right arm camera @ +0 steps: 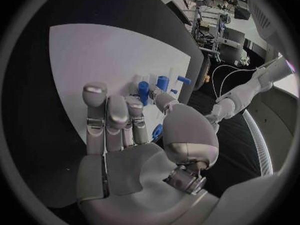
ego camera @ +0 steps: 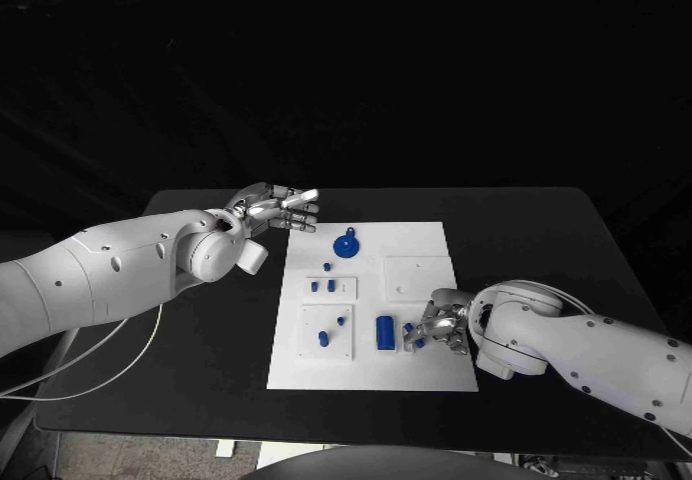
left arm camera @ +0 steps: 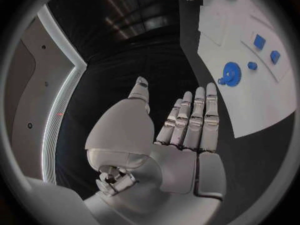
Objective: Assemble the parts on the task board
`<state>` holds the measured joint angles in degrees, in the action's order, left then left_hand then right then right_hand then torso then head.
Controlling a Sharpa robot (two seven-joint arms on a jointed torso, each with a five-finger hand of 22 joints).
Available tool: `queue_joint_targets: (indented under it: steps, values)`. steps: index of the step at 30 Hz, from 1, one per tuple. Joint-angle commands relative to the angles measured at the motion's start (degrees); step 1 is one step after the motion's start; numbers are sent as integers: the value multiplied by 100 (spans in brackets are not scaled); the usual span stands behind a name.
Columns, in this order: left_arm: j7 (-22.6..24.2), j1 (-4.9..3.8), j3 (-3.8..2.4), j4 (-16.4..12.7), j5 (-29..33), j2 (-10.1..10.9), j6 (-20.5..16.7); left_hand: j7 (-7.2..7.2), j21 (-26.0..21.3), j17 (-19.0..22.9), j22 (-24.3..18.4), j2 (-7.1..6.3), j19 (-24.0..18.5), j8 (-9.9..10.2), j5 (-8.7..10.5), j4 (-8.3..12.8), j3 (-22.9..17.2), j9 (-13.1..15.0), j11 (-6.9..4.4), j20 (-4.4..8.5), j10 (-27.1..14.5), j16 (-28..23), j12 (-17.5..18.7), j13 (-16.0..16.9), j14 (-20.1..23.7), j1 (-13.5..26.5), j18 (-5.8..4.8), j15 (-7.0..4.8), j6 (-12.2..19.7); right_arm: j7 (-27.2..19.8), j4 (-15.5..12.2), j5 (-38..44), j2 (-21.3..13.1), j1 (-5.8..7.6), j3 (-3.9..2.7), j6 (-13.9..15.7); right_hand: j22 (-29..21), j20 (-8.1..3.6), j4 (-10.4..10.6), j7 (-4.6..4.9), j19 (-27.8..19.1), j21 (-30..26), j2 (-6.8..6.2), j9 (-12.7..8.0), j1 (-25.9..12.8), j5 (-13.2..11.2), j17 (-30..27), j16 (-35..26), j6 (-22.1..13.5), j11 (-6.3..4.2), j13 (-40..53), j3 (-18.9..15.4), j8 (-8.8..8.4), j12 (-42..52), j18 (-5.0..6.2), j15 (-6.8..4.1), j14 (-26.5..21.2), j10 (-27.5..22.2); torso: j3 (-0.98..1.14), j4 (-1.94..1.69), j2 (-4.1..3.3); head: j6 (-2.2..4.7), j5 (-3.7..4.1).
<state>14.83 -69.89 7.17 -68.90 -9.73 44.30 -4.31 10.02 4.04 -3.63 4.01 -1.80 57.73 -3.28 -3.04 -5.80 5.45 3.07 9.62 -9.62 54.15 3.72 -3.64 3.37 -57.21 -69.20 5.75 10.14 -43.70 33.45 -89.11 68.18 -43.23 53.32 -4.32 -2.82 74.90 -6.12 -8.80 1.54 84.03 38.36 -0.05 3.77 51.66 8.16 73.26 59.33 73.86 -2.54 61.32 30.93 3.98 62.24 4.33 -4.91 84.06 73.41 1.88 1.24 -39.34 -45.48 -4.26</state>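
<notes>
The white task board lies mid-table. On it are a blue gear, several small blue parts, two pegs in a raised block and a blue block. My right hand sits low over the board's near right part. It pinches a small blue peg between thumb and fingers, and both ends of the peg show past the thumb. My left hand hovers off the board's far left corner, fingers straight, holding nothing. The gear lies ahead of it.
A raised white square occupies the board's right middle. Black table stretches to the right and far side of the board. My left forearm lies over the table's left edge.
</notes>
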Motion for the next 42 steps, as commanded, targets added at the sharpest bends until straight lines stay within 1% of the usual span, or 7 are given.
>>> queue_joint_targets:
  steps: [1,14,21,29,35,38,42]
  values:
    - [24,-6,-3,-15,-28,-3,48,1,-6,6,1,-15,33,12,23,-9,-30,3,6,18,-17,-24,16,-4,27,-10,49,0,-7,281,50,111,-11,-71,56,-464,183,-15,18,12,285,-38,-38,-2,-30,146,-9,-22,-51,-3,-6,-91,-37,-34,-86,-8,33,-43,2,4,1,-8,2]
    - [19,-6,-3,-12,-37,-3,48,1,-6,6,1,-15,33,12,23,-9,-30,3,6,18,-17,-24,16,-4,27,-10,49,0,-7,301,50,122,-11,-72,60,-564,193,-13,30,11,286,-43,-112,-3,-3,252,-14,-39,-61,-1,-24,-242,-38,-53,-87,-7,29,-60,-2,3,1,-19,1]
    - [16,-6,-3,-10,-38,-4,45,1,-6,6,1,-15,33,12,23,-9,-30,3,6,18,-17,-24,16,-4,27,-10,49,0,-7,238,50,123,-3,-72,61,-387,191,-15,65,13,288,-61,-134,-3,-7,209,-21,-56,-68,-1,-28,-290,-38,-55,-81,-8,25,-62,1,-1,-1,-14,-1]
    - [14,-6,-3,-10,-39,-4,41,1,-6,6,1,-15,33,12,23,-9,-30,3,6,18,-17,-24,16,-4,27,-10,49,0,-7,147,29,162,-10,-73,62,-99,204,-23,71,4,299,-13,-92,-2,30,190,-15,-43,-44,-11,-16,-255,-37,-34,-82,-18,37,-30,1,0,-1,12,-11]
    - [13,-6,-3,-12,-42,-3,36,1,-6,6,1,-15,33,12,23,-9,-30,3,6,18,-17,-24,16,-4,27,-10,49,0,-7,97,8,227,-15,-73,61,43,201,-28,67,2,299,-8,-87,-3,27,182,-21,-54,-39,-12,-21,-193,-39,-37,-81,-21,41,-21,1,1,3,25,-15]
    - [11,-6,-3,-14,-43,-3,36,-5,-7,5,1,0,27,13,23,16,-23,3,2,13,-26,-24,17,-4,33,-7,53,2,-6,63,-5,301,-14,-73,61,92,201,-29,10,2,300,6,-41,-1,114,129,-24,-58,-33,-17,-20,-130,-37,-35,-84,-24,42,-16,0,-3,0,31,-18]
    - [5,-6,-3,-15,-44,-2,33,-6,-7,5,1,1,27,13,23,17,-23,3,2,13,-26,-24,17,-4,33,-7,53,2,-6,20,-26,360,-17,-73,61,135,203,-30,11,2,301,23,-54,-2,106,95,-28,-64,-34,-15,-25,-133,-37,-40,-85,-23,43,-18,-1,0,0,33,-27]
